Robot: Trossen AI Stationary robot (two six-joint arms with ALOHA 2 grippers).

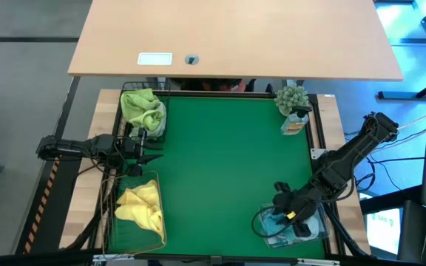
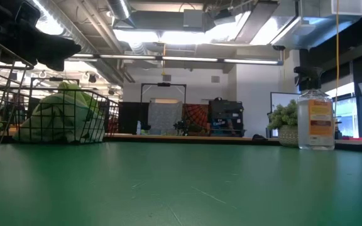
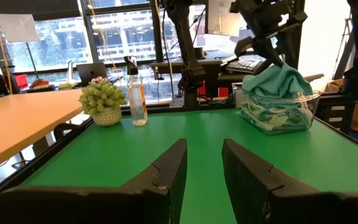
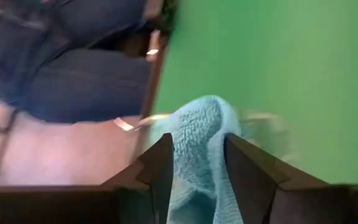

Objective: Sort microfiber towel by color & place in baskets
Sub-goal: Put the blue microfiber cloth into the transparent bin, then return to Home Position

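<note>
Green towels (image 1: pixel 143 109) fill the black wire basket (image 1: pixel 124 89) at the far left. Yellow towels (image 1: pixel 140 203) lie in the copper wire basket (image 1: pixel 109 222) at the near left. The clear tub (image 1: pixel 261 222) at the near right holds blue towels (image 1: pixel 279 224). My left gripper (image 1: pixel 150 153) hovers open between the two wire baskets, pointing right. My right gripper (image 1: pixel 287 213) is over the tub, shut on a blue towel (image 4: pixel 197 134). In the left wrist view the tub (image 3: pixel 309 106) and the peaked towel (image 3: pixel 275 78) show under that gripper. My right gripper pinches a raised fold of the blue towel (image 4: pixel 194 124) between its two fingers (image 4: pixel 160 165), coming from above over the tub. The towel's top (image 3: pixel 281 67) peaks up toward the fingers while its lower part rests on the other blue towels in the tub.
A small potted plant (image 1: pixel 293 98) and a clear spray bottle (image 1: pixel 294 122) stand at the far right corner. A wooden desk (image 1: pixel 235 37) lies beyond the far edge. The green mat's middle (image 1: pixel 228 170) is bare. A person's jeans-clad legs (image 4: pixel 86 81) show beside the table.
</note>
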